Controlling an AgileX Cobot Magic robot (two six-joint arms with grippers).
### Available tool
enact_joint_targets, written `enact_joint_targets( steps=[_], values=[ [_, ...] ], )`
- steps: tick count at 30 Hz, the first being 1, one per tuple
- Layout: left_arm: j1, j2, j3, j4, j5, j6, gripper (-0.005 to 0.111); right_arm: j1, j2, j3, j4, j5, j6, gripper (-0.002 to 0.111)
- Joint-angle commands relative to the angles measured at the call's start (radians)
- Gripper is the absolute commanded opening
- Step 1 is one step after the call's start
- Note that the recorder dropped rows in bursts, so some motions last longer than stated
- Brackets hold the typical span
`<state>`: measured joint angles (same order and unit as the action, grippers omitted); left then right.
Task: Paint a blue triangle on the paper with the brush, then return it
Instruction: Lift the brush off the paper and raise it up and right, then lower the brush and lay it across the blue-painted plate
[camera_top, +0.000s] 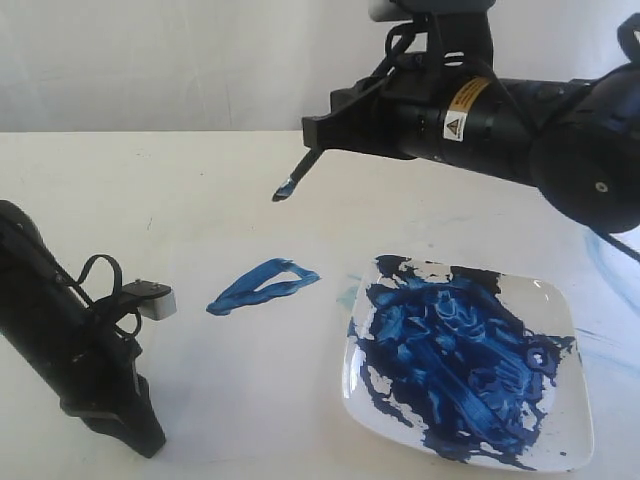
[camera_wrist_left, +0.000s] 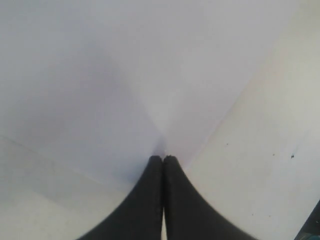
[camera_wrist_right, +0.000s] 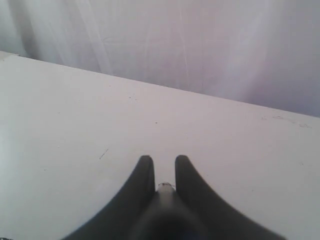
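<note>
1. The brush (camera_top: 302, 170) is held in the air over the far side of the table (camera_top: 120, 180). It is slanted, with its blue-stained tip lowest, and it touches nothing beneath it.
2. Its handle is pinched between the fingers of the right gripper (camera_top: 318, 135), which are parted only as far as the handle requires. In the right wrist view the handle is seen lodged in that narrow gap.
3. The triangle (camera_top: 265, 285), a narrow outline in thick dark blue, lies on the paper (camera_top: 240, 390), nearer the camera than the brush tip and well apart from it.
4. The paper is spread flat and is hardly told from the cream table. A square white plate (camera_top: 575, 330), smeared all over with dark-blue paint, is set at its right side. Whether the plate overlaps the sheet cannot be told.
5. The left gripper (camera_wrist_left: 163, 159) is seen at the lower left of the exterior view. Its fingers are pressed together and its tips are lowered to the paper close to the sheet's edge.
6. Faint blue smears are seen on the table at the far right, and a pale wall is seen behind it.
</note>
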<state>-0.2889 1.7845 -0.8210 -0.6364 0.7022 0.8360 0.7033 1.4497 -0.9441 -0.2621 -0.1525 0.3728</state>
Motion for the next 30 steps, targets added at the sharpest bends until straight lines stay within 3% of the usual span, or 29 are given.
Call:
enact_joint_targets(
  steps=[1, 8, 13, 21, 25, 30],
  values=[
    [-0.003, 0.002, 0.006, -0.006, 0.025, 0.004, 0.0, -0.007, -0.033, -0.027, 0.099, 0.054, 0.005, 0.0],
    [-0.002, -0.008, -0.038, -0.003, 0.077, -0.001, 0.0, -0.123, -0.12, -0.134, 0.131, 0.438, 0.0, 0.0],
    [-0.002, -0.08, -0.081, 0.015, 0.125, -0.003, 0.0, -0.229, -0.198, -0.172, 0.17, 0.598, -0.08, 0.0],
    [0.055, -0.349, -0.036, -0.001, -0.032, -0.031, 0.0, -0.431, -0.261, -0.258, 0.873, 0.825, -0.709, 0.0],
    [0.11, -0.527, 0.019, -0.043, -0.099, -0.031, 0.0, -0.511, -0.252, -0.269, 1.014, 0.91, -0.781, 0.0],
    [0.128, -0.755, 0.092, -0.05, -0.188, 0.022, 0.0, -0.615, -0.222, -0.269, 1.067, 0.977, -0.781, 0.0]
  ],
)
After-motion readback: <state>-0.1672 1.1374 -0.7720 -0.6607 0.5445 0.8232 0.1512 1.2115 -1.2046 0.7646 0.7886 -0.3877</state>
